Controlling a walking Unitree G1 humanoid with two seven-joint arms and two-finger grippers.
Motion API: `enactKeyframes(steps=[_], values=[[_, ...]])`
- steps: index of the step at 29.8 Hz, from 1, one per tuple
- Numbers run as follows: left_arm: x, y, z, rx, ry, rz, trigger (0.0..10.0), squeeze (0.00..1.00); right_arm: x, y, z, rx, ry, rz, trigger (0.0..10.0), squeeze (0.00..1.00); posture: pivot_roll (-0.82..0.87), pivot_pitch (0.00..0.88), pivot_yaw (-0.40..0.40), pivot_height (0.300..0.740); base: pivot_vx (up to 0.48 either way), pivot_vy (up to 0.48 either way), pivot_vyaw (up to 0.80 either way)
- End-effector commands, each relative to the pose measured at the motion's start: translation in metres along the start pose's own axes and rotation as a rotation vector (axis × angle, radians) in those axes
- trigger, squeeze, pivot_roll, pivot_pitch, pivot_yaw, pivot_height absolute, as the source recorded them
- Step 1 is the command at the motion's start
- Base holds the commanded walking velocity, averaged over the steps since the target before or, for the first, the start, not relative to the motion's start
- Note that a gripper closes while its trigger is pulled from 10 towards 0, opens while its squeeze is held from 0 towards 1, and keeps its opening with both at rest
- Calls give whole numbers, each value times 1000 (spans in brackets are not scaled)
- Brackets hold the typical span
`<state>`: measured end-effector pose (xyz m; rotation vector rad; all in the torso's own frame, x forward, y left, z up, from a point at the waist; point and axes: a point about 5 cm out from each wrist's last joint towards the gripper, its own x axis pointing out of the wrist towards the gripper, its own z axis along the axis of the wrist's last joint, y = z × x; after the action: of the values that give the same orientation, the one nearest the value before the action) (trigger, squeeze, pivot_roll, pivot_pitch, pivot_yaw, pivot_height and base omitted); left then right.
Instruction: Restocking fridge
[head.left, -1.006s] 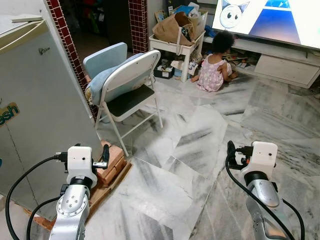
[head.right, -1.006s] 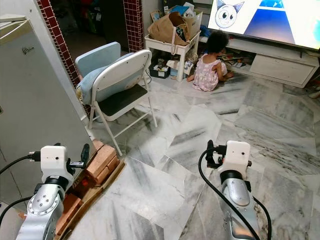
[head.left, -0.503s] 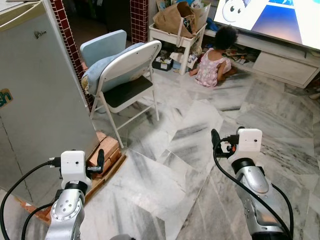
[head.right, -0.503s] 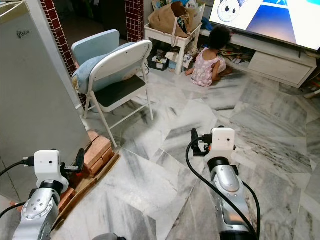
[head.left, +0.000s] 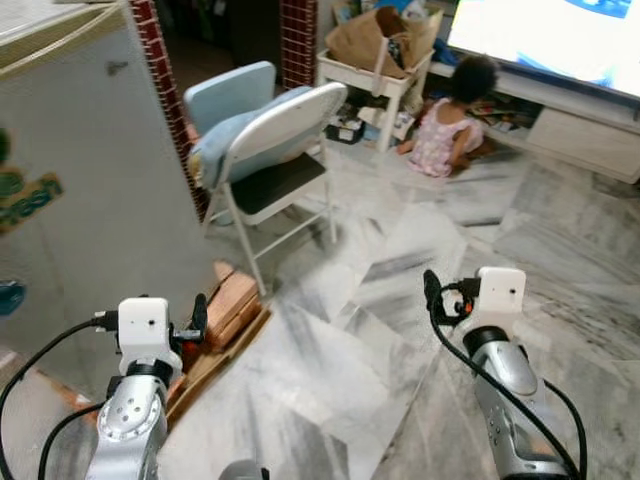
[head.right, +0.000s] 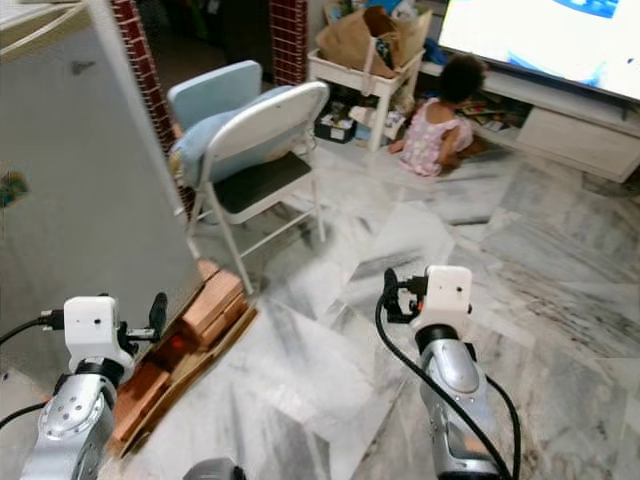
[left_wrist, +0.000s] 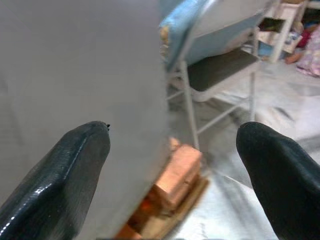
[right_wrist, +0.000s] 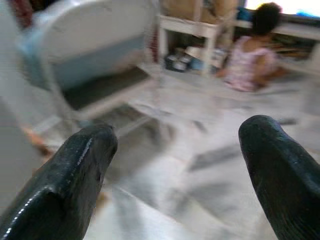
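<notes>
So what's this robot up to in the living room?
It stands on the marble floor beside a grey fridge that rests on bricks. Both arms are raised with nothing held: the left gripper points at the fridge's side, the right gripper toward a folding chair, both with jaws apart. A child sits on the floor by the TV.

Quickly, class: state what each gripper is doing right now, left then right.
Left gripper: open, holding nothing, facing the fridge side.
Right gripper: open, holding nothing, over the marble floor.
</notes>
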<state>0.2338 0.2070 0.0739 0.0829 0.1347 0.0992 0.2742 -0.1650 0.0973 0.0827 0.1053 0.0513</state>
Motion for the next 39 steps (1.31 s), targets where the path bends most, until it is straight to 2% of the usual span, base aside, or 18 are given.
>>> enactKeyframes(steps=[1, 6, 8, 10, 11, 12, 16, 17, 19, 22, 28, 33, 39], values=[[-1, -6, -2, -10, 15, -12, 10000, 0, -1, -12, -1, 4, 19, -29, 10000, 0, 79, 76, -14, 740, 0, 420, 0], [0, -8, -2, -9, 14, -15, 10000, 0, 0, -13, -1, -28, 26, -24, 10000, 0, 80, 70, -12, 740, -241, 418, 0], [2, -9, -1, -9, 11, -19, 10000, 0, 2, -12, 0, -91, 23, -46, 10000, 0, 80, 68, -12, 740, -242, 418, 0], [2, -9, -1, -9, 9, -20, 10000, 0, 2, -12, 0, -112, 24, -63, 10000, 0, 81, 68, -11, 740, -122, 418, 0], [3, -9, 0, -8, 7, -22, 10000, 0, 3, -10, -2, -63, 24, -46, 10000, 0, 83, 66, -12, 740, -244, 416, 0], [4, -10, 1, -9, 7, -22, 10000, 0, 3, -9, -2, -50, 30, -49, 10000, 0, 83, 66, -12, 740, -244, 416, 0], [4, -10, 1, -7, 6, -24, 10000, 0, 4, -12, -5, -106, 52, -87, 10000, 0, 86, 68, -16, 740, -247, 413, 0], [3, -10, 0, -10, 9, -21, 10000, 0, 3, -11, -6, -84, 60, -64, 10000, 0, 87, 67, -21, 740, -251, 412, 0], [2, -11, -2, -10, 12, -20, 10000, 0, 2, -12, -7, -108, 55, -63, 10000, 0, 89, 65, -25, 740, -253, 411, 0], [1, -13, -3, -12, 14, -22, 10000, 0, 3, -13, -7, -97, 46, -64, 10000, 0, 92, 64, -30, 740, -170, 338, 0], [0, -14, -2, -10, 8, -27, 10000, 0, 4, -17, -4, -97, 29, -84, 10000, 0, 95, 64, -39, 740, 0, 0, 0], [-1, -14, -4, -17, 16, -29, 10000, 0, -2, -21, -7, -78, 29, -108, 10000, 0, 95, 66, -41, 740, 0, 0, 0], [1, -15, -3, -24, 17, -40, 10000, 0, -2, -18, -9, -86, 32, -100, 10000, 0, 92, 80, -37, 740, 0, 454, 0]])
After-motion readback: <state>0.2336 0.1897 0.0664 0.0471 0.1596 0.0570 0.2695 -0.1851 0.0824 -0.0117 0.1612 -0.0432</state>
